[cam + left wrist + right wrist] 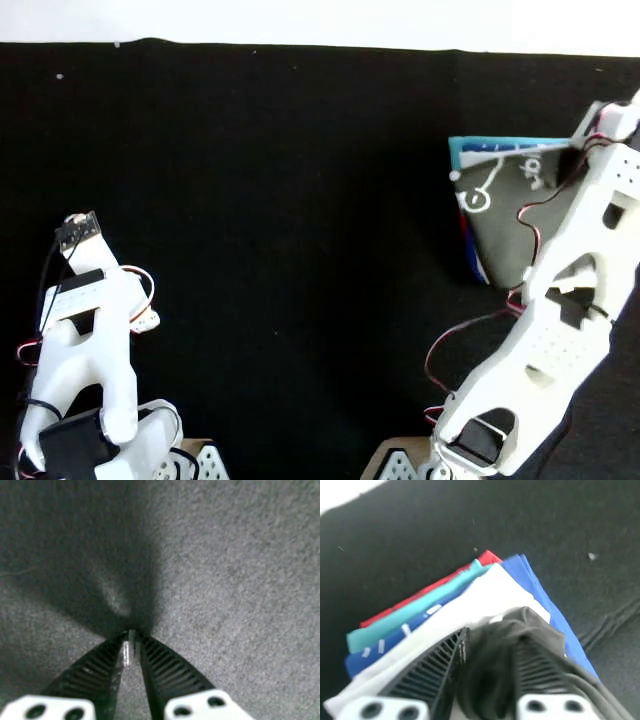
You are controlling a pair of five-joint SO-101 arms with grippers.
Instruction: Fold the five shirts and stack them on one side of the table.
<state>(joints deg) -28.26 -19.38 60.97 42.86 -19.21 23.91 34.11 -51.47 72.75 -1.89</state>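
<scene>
Currently right hand (490, 639) grips grey shirt (542, 626) — atop stack (415, 617) (folded).

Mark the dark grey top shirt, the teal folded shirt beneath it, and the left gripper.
dark grey top shirt (512, 228), high view, plain middle.
teal folded shirt (415, 611), right wrist view, folded edge.
left gripper (131, 640), left wrist view, between closed fingertips.
</scene>
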